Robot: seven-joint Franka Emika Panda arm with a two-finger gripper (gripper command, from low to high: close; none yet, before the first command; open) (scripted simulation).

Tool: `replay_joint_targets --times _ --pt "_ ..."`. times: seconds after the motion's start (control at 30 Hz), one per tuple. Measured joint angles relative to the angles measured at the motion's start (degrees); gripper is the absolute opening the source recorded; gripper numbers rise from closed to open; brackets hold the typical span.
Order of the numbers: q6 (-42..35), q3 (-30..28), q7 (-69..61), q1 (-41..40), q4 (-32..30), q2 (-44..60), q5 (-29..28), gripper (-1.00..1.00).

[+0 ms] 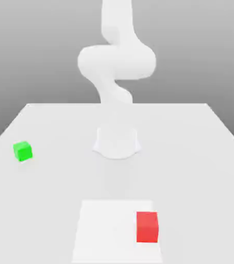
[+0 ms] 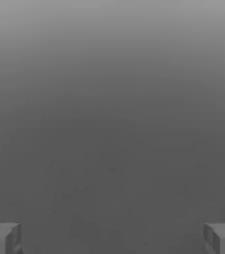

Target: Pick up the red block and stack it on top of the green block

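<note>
Against a grey background (image 1: 191, 51), the gripper (image 2: 112, 239) has its jaws wide apart, with the red block (image 1: 147, 227) at lower right of the exterior view and the green block (image 1: 22, 151) at its left, both on the pale table (image 1: 191, 175)

And here's the broad pale table (image 1: 181, 175), with a white square patch (image 1: 106, 232) at its near side, the red block (image 1: 147, 227) over the patch's right-hand edge, the green block (image 1: 22, 151) sitting well apart at the exterior view's left.
</note>
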Motion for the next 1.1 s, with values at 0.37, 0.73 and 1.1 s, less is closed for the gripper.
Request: replay_joint_targets --times 0.37,0.73,1.1 --pt "11.22 5.21 7.07 -1.31 -8.61 23.3 -3.07 0.0" --pt "22.6 7.46 11.29 0.58 -16.78 45.89 -2.45 0.0" --pt "32.23 4.31 14.75 2.91 -15.66 57.86 -6.67 -1.0"
